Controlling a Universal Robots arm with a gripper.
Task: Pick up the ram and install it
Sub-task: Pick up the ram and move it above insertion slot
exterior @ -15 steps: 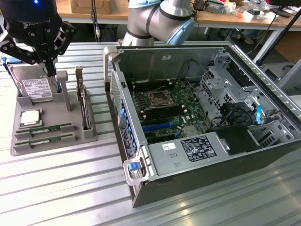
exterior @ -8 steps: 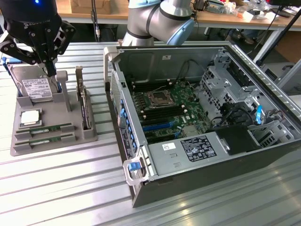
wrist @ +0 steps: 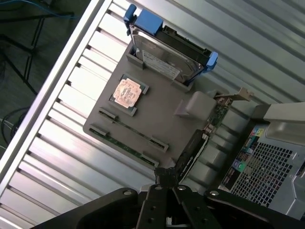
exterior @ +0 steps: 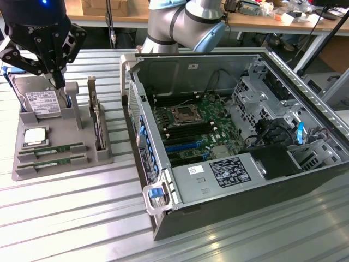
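Case (exterior: 218, 210) lies on its side with the lid off, so motherboard (exterior: 188, 123) and memory slots (exterior: 163, 101) face up. My read: that allows straight-down insertion. Hand (exterior: 57, 82) hangs over the grey fixture (exterior: 60, 169) on the worktop (exterior: 82, 218), fingers pressed together, nothing pinched as far as I can tell. Ram (exterior: 52, 148): two sticks in fixture grooves, below the hand and apart from it. Hard drive (exterior: 41, 101) sits at the far end of the fixture, well away from the fingertips.

Wrist view: hand (wrist: 167, 175) closed, tips above the fixture (wrist: 157, 109) edge, near the expansion card (wrist: 190, 150) standing on edge. Ram (wrist: 121, 144) lies ahead of the fingers, each stick in its own groove, probably to fix its pose for a repeatable grasp. Not picked yet.
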